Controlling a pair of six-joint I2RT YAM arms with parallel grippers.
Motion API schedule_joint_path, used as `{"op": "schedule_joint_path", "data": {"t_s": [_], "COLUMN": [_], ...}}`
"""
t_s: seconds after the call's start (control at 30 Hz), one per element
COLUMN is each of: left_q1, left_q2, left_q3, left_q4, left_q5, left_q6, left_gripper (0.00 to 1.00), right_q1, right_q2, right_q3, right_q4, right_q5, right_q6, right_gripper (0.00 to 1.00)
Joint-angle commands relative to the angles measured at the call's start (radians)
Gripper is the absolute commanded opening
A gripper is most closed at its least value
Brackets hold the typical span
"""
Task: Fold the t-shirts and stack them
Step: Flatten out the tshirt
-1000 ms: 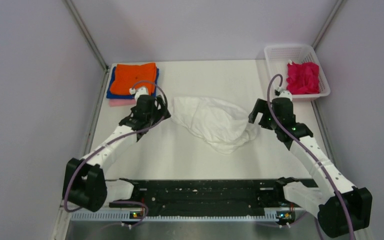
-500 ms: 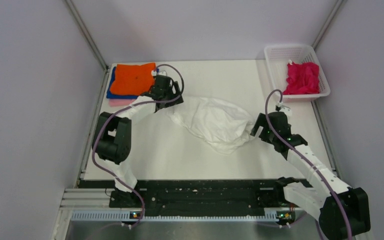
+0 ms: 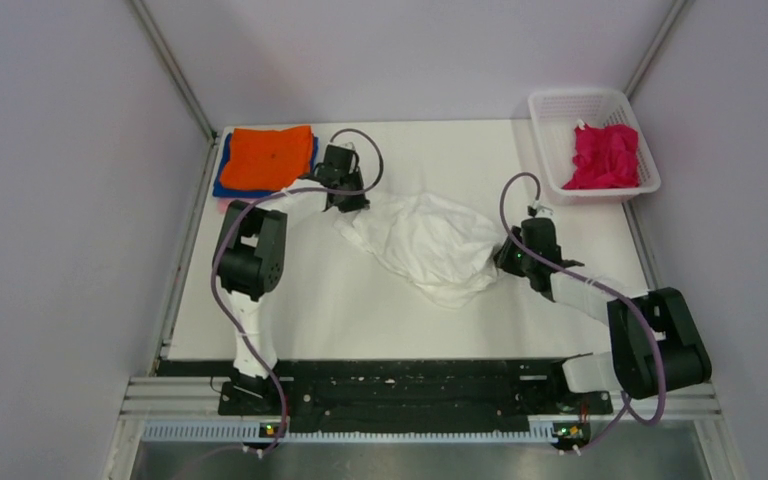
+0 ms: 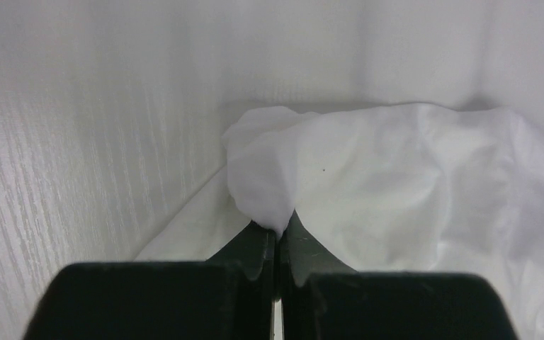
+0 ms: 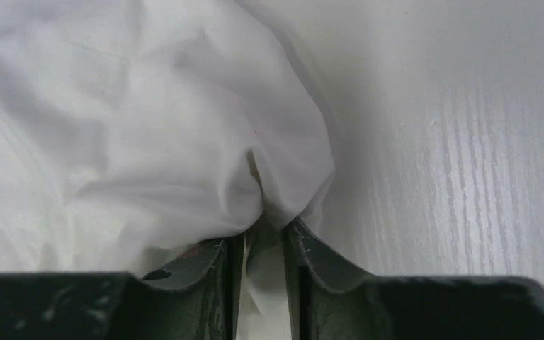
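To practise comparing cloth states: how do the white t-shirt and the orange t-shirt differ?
The white t-shirt lies crumpled in a heap; the orange t-shirt is folded flat. The left gripper pinches the white one and the right gripper is closing on it; the orange one is untouched, topping a stack. Both look plain, no print showing.

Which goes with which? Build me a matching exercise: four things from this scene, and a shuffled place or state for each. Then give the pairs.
Things:
1. white t-shirt
2. magenta t-shirt
3. orange t-shirt
4. left tool

Places or states:
A. inside the basket, far right
B. folded on the blue t-shirt, far left
C. shut on a cloth edge
D. crumpled at mid-table

Pairs: 1-D, 2-A, 3-B, 4-C.
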Motion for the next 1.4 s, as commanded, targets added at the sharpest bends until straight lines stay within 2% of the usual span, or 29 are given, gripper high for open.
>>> {"op": "schedule_joint_path", "data": {"t_s": [0.0, 0.03, 0.17, 0.33, 0.47, 0.6, 0.8, 0.93, 1.07, 1.27, 1.37], "left_q1": [0.008, 0.009, 0.021, 0.023, 0.022, 0.022, 0.022, 0.022, 0.022, 0.023, 0.028], "left_q2": [-0.162, -0.203, -0.401, -0.736, -0.983, -1.11, -1.26, -1.317, -1.289, -1.17, -0.999], "left_q3": [-0.012, -0.024, -0.068, -0.185, -0.187, -0.127, -0.1, -0.123, -0.138, -0.272, -0.336], "left_q4": [0.087, 0.092, 0.111, 0.242, 0.243, 0.158, 0.088, 0.099, 0.092, 0.105, 0.107], "left_q5": [0.001, -0.01, -0.057, -0.114, -0.161, -0.193, -0.231, -0.188, -0.22, -0.399, -0.507], "left_q6": [0.021, 0.023, 0.021, 0.049, 0.093, 0.135, 0.157, 0.137, 0.139, 0.118, 0.08], "left_gripper": [0.0, 0.0, 0.0, 0.0, 0.0, 0.0, 0.0, 0.0, 0.0, 0.0, 0.0], "right_q1": [-0.005, -0.005, -0.005, -0.005, -0.004, -0.004, -0.005, -0.004, -0.004, -0.005, -0.007], "right_q2": [0.012, -0.016, -0.214, -0.458, -0.601, -0.704, -0.769, -0.776, -0.738, -0.611, -0.447], "right_q3": [0.021, 0.032, 0.129, 0.34, 0.487, 0.626, 0.837, 0.877, 0.846, 0.708, 0.605], "right_q4": [0.151, 0.128, -0.026, -0.269, -0.354, -0.397, -0.532, -0.535, -0.541, -0.539, -0.467], "right_q5": [-0.053, -0.052, 0.008, 0.055, -0.022, -0.153, -0.238, -0.246, -0.149, 0.057, 0.141], "right_q6": [-0.032, -0.042, -0.141, -0.247, -0.298, -0.328, -0.388, -0.371, -0.39, -0.414, -0.436], "right_gripper": [0.09, 0.01, 0.0, 0.0, 0.0, 0.0, 0.0, 0.0, 0.0, 0.0, 0.0]}}
